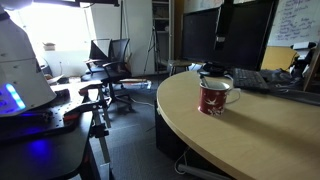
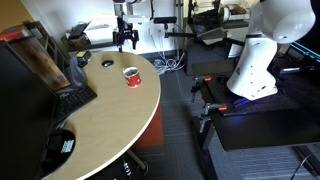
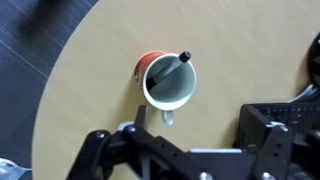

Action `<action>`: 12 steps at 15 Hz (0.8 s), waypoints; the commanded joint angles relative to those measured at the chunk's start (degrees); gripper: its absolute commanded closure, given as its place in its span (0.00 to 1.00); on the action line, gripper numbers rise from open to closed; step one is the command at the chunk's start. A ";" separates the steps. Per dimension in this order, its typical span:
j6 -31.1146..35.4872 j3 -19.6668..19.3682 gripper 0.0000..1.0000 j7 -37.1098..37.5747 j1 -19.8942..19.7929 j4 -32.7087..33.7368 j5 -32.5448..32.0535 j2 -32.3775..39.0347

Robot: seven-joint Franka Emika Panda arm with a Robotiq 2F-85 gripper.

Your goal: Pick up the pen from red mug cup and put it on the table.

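Office surroundings with a swivel chair [image 1: 113, 58] frame the light tan table [image 2: 100, 120], whose edge is curved. We find the red mug cup [image 3: 168, 82] upright on the tabletop, its pale handle turned toward the wrist camera. The pen [image 3: 172, 68], black, leans inside the mug against the rim. The gripper [image 2: 125, 40] hangs above the mug, clear of it, jaws spread wide and holding nothing.
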 commanded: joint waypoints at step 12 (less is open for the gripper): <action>-5.50 2.43 0.00 6.01 -2.65 8.70 1.79 10.63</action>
